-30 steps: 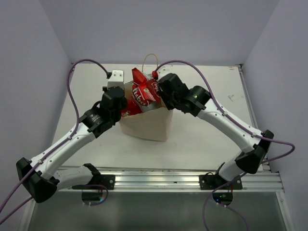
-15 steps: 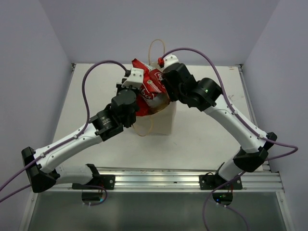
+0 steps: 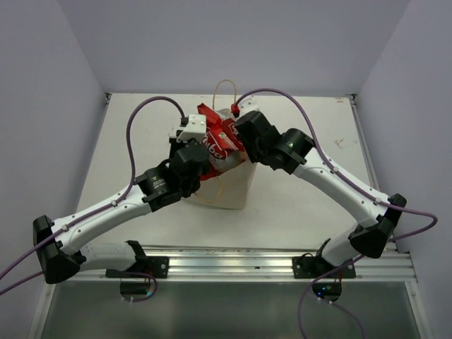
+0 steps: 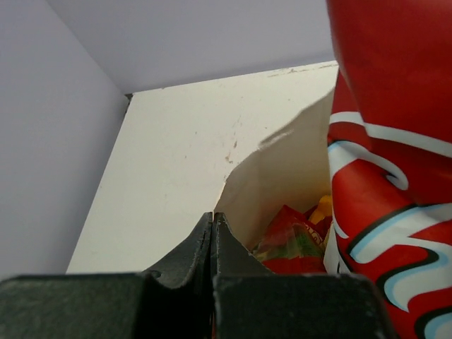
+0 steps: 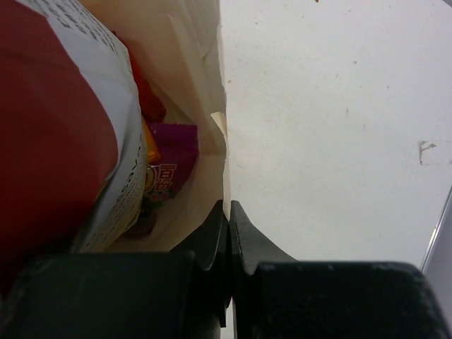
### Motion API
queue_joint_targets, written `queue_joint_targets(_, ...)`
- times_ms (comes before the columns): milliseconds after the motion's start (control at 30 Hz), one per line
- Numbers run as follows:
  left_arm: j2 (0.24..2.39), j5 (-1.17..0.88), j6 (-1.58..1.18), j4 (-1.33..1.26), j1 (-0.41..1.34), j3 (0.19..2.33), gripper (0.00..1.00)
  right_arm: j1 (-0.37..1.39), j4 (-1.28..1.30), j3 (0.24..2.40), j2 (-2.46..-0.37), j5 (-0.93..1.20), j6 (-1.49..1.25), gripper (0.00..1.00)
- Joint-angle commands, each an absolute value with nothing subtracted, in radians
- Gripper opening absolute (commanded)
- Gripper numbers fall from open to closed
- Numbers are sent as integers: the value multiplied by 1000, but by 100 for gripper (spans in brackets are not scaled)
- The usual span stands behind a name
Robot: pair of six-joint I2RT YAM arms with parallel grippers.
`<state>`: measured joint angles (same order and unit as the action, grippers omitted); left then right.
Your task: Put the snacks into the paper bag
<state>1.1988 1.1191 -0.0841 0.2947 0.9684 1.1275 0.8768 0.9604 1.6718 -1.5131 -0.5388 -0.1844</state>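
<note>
The tan paper bag (image 3: 233, 187) stands mid-table with its mouth open. The large red-and-white chip bag (image 3: 220, 141) sticks up out of it. My left gripper (image 3: 200, 146) is shut on the bag's left rim, with the fingertips pinching the paper edge (image 4: 212, 216). My right gripper (image 3: 241, 138) is shut on the right rim (image 5: 227, 205). Inside, the left wrist view shows a smaller red packet (image 4: 286, 240), a bit of the orange-yellow packet (image 4: 323, 207) and the chip bag (image 4: 395, 176). The right wrist view shows the purple packet (image 5: 173, 152) beside the chip bag (image 5: 63, 127).
One twisted loop handle (image 3: 224, 88) stands up behind the bag and another (image 3: 212, 192) hangs on its front. The white table (image 3: 318, 141) has raised walls left, right and behind. A metal rail (image 3: 233, 265) runs along the near edge.
Both grippers rose with the bag's rims, pulling it up and back, then came back down. The chip bag sits lower in the bag than a second ago.
</note>
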Motion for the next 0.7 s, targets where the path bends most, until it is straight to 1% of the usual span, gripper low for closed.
queue_joint_targets(0,1112,1203,-216,227,974,1175,0,881,931,1718,-1496,-584,-196,0)
queue_joint_targets(167,1117,1267,-233,274,973,1203,0,881,959,1773,-1508,-609,-189,0)
queue_joint_targets(200,1121,1284,-239,297,973,1218,3,881,962,1772,-1508,-611,-190,0)
queue_joint_targets(233,1120,1311,-239,302,973,1227,8,882,968,1770,-1509,-612,-193,0)
queue_joint_targets(267,1121,1331,-233,304,973,1235,15,881,968,1772,-1509,-618,-198,0)
queue_joint_targets(300,1123,1353,-226,299,973,1258,34,882,969,1776,-1509,-620,-201,2)
queue_joint_targets(333,1123,1403,-180,281,973,1265,44,882,966,1779,-1508,-620,-201,25)
queue_joint_targets(367,1123,1432,-134,244,973,1270,53,881,960,1784,-1502,-618,-198,38)
queue_joint_targets(400,1114,1457,-70,107,974,1270,67,881,951,1784,-1496,-614,-193,67)
queue_joint_targets(433,1103,1482,118,16,973,1263,71,882,927,1784,-1490,-594,-186,99)
queue_joint_targets(467,1080,1477,220,-120,973,1252,74,882,916,1783,-1476,-586,-181,99)
queue_joint_targets(500,1068,1464,323,-367,973,1240,78,881,904,1784,-1471,-588,-184,99)
queue_joint_targets(533,1059,1435,477,-465,973,1232,79,881,896,1805,-1465,-588,-192,99)
queue_joint_targets(567,1051,1424,517,-530,973,1244,80,881,888,1824,-1462,-597,-204,99)
queue_joint_targets(633,1052,1387,525,-494,969,1322,84,881,884,1891,-1453,-626,-224,99)
queue_joint_targets(667,1058,1362,519,-457,962,1347,86,881,891,1919,-1456,-685,-232,99)
